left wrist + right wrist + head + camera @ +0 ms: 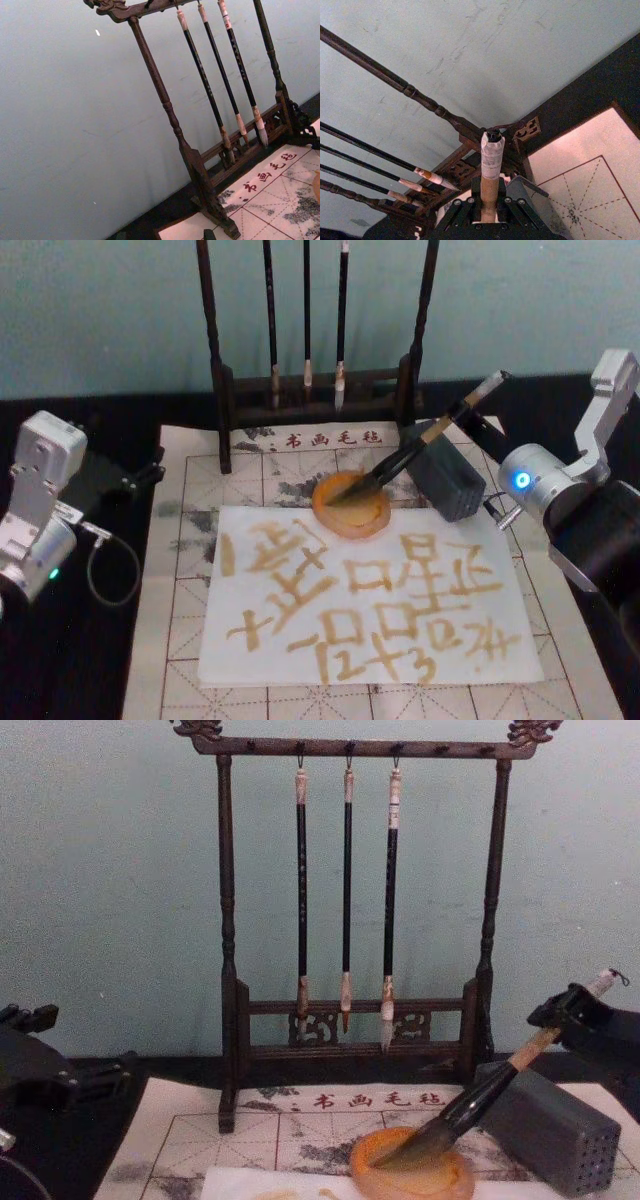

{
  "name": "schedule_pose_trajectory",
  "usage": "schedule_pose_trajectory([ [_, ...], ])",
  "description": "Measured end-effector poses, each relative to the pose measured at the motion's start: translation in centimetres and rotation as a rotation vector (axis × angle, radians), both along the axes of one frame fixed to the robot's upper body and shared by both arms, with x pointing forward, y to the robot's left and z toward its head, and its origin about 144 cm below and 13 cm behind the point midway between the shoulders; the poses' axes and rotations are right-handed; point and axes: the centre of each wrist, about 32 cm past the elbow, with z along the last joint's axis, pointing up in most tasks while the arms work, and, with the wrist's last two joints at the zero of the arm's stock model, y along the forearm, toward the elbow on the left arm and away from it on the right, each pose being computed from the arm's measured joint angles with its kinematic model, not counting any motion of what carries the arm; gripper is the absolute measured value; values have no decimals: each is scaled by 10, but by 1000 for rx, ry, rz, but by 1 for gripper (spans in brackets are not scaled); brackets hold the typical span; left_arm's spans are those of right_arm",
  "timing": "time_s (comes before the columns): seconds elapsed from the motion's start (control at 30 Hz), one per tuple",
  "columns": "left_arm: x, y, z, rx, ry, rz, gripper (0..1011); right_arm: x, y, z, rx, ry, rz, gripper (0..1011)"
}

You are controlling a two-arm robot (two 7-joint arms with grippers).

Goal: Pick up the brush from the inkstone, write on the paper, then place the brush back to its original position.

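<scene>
The brush point(420, 445) leans with its dark tip in the round orange inkstone point(352, 528) and its handle slanting up to the back right, over a grey block. My right gripper point(472, 412) is shut on the tan handle just below the whitish taped end. In the right wrist view the brush point(491, 155) runs between the right gripper's point(490, 205) jaws. The chest view shows the brush point(480, 1100), the inkstone point(410, 1182) and the right gripper point(562, 1013). The white paper point(370, 600), covered in yellowish characters, lies just in front of the inkstone. My left gripper point(135, 478) is parked at the left, off the mat.
A dark wooden rack point(228, 970) with three thin hanging brushes point(347, 890) stands behind the inkstone. The grey block point(447, 478) sits under the brush handle. A beige mat with red grid lines point(190, 540) lies beneath the paper. A cable loop point(112, 570) hangs by the left arm.
</scene>
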Motion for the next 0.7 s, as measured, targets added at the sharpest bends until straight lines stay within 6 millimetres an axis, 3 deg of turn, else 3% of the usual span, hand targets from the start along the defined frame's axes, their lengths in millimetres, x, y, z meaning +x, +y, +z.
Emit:
schedule_pose_trajectory([
  [0.37,0,0,0,0,0,0,1001,0,0,0,1,-1,1,179],
  [0.47,0,0,0,0,0,0,1001,0,0,0,0,-1,2,224],
  [0.7,0,0,0,0,0,0,1001,0,0,0,0,-1,2,452],
])
